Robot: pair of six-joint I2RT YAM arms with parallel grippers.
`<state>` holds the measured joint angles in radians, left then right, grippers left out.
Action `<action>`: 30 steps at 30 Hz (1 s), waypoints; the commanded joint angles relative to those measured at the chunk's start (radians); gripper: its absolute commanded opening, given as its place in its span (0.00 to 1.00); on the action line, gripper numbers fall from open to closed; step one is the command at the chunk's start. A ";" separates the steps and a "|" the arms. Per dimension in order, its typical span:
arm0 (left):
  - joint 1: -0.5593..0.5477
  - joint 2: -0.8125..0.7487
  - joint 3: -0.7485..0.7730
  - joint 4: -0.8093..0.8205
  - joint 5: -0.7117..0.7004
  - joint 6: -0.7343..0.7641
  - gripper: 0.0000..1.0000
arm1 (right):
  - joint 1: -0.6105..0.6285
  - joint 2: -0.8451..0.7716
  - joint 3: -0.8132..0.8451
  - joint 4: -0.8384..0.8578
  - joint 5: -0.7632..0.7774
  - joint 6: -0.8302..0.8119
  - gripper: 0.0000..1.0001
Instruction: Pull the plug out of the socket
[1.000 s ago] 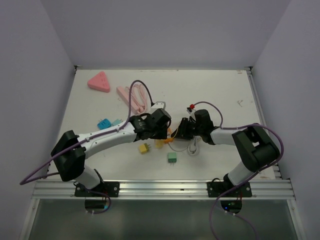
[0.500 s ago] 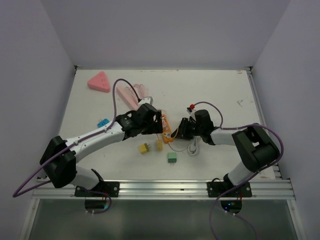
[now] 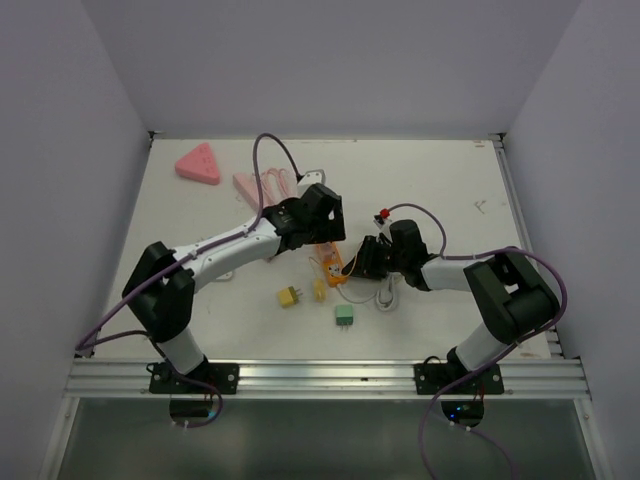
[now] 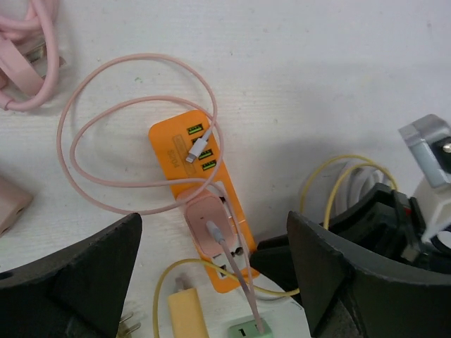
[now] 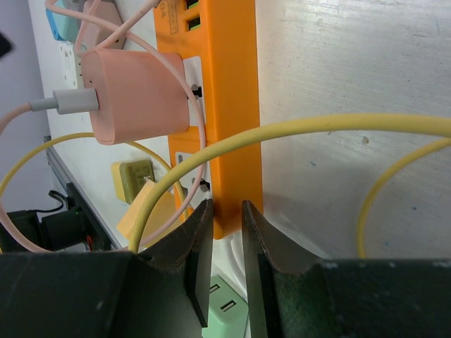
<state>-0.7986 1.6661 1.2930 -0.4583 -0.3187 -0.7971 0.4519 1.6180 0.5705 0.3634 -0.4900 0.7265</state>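
- Above the pink rounded plug (image 4: 204, 220), my left gripper (image 4: 213, 236) hung wide open, empty.
- That plug sat in the orange plastic power strip (image 4: 177, 144).
- My right gripper (image 5: 227, 231) pinched the strip's end.

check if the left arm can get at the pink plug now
Probably yes. The left gripper hangs open right over the plug, which stands up from the strip with only thin cables looped nearby. The right gripper pinches the strip's end, clear of the plug.
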 commanded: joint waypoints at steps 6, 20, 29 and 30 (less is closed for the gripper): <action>0.007 0.109 0.012 0.043 0.013 0.007 0.78 | -0.002 0.048 -0.040 -0.116 0.110 -0.053 0.25; 0.007 0.196 0.023 0.053 0.078 -0.007 0.40 | -0.001 0.057 -0.038 -0.107 0.105 -0.047 0.25; 0.018 0.141 0.064 0.029 0.138 -0.005 0.00 | 0.001 0.057 -0.031 -0.188 0.206 -0.032 0.25; 0.021 0.135 0.075 0.021 0.144 -0.005 0.00 | -0.001 0.056 -0.029 -0.210 0.217 -0.030 0.25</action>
<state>-0.7898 1.8736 1.3003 -0.4450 -0.2390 -0.8009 0.4534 1.6287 0.5709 0.3702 -0.4870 0.7414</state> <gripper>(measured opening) 0.443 0.255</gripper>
